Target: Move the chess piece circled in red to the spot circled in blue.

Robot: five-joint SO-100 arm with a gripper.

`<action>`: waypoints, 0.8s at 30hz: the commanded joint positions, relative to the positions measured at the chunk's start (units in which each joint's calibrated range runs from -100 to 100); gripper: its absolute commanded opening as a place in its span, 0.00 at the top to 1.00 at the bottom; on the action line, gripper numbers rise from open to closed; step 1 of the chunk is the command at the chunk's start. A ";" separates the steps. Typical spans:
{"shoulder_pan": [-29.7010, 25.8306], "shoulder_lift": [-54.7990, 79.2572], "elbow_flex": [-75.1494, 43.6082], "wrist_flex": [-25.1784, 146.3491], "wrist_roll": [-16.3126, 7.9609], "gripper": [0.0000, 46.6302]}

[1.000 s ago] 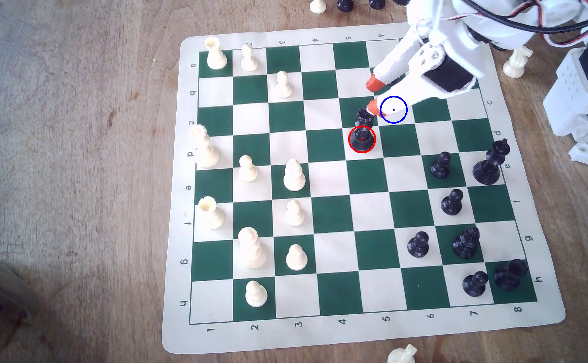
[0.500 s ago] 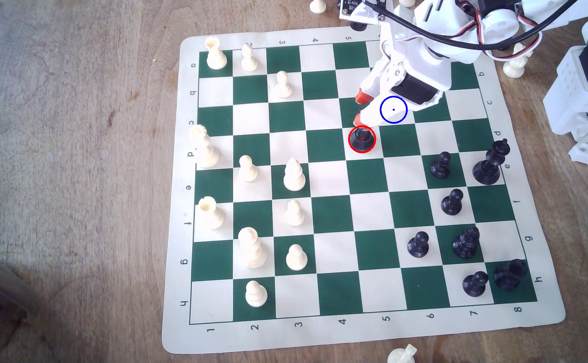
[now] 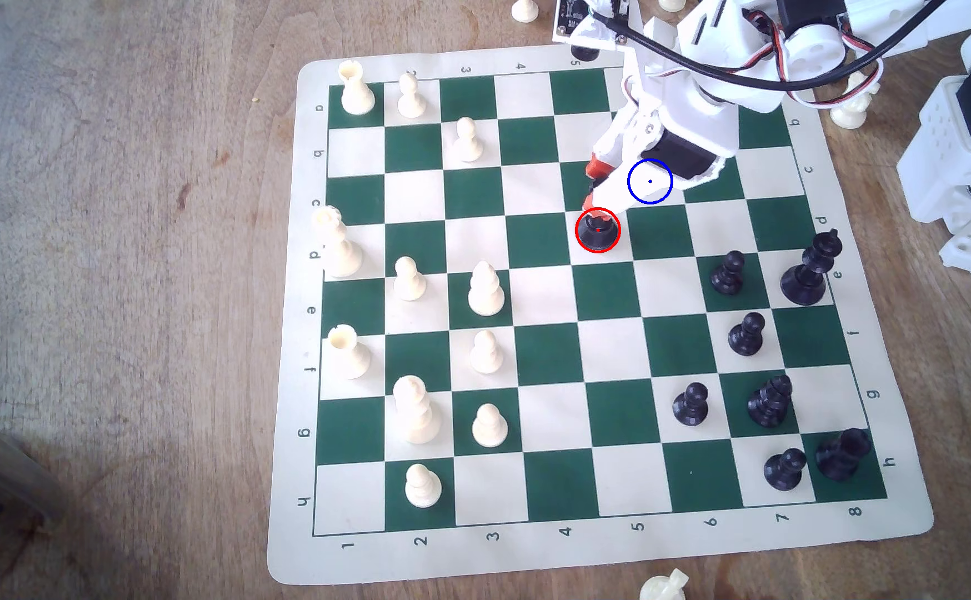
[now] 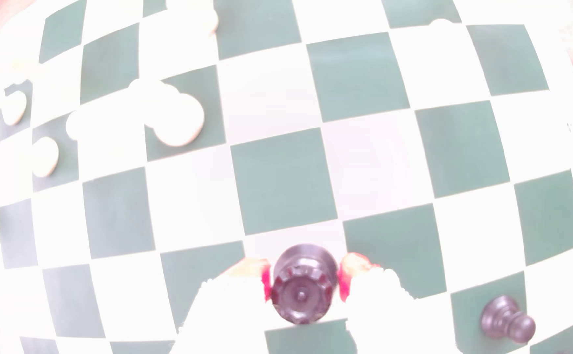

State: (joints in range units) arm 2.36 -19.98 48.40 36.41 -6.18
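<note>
On the cream square ringed in red, roughly mid-board toward the exterior view's right, the chess piece circled in red [image 3: 597, 232] sits upright on its wide base, and its serrated crown [image 4: 301, 293] lands right between the two orange fingertips [image 4: 251, 266] in the wrist view. So the gripper [image 3: 594, 186] is straddling the top of the piece with the jaws narrowed down close to the crown on both sides, but honestly I can't tell if the pads are actually pressing on it or just sitting a hair off, the wrist picture is way overexposed. That's my main worry: if it lifts before the squeeze is firm, a tall piece grabbed that high up could slip out or swing and topple. The grip also looks slightly off-centre, so closing could nudge it sideways first. The spot circled in blue [image 3: 650, 181] is the diagonal neighbour square, just beside it, and the arm's own body is hanging over it, so placement is kind of blind from the exterior view. Nearest black pawn [image 4: 506, 323] is well apart, so not much collision risk there, the drop itself is the sketchy part
</note>
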 commanded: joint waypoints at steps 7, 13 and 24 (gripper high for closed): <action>-1.38 -0.14 -3.52 1.59 0.68 0.99; -0.99 -2.00 -10.32 6.50 0.34 0.99; 3.31 -4.13 -28.72 26.57 2.44 0.99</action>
State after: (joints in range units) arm 2.36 -19.48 25.26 57.69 -5.01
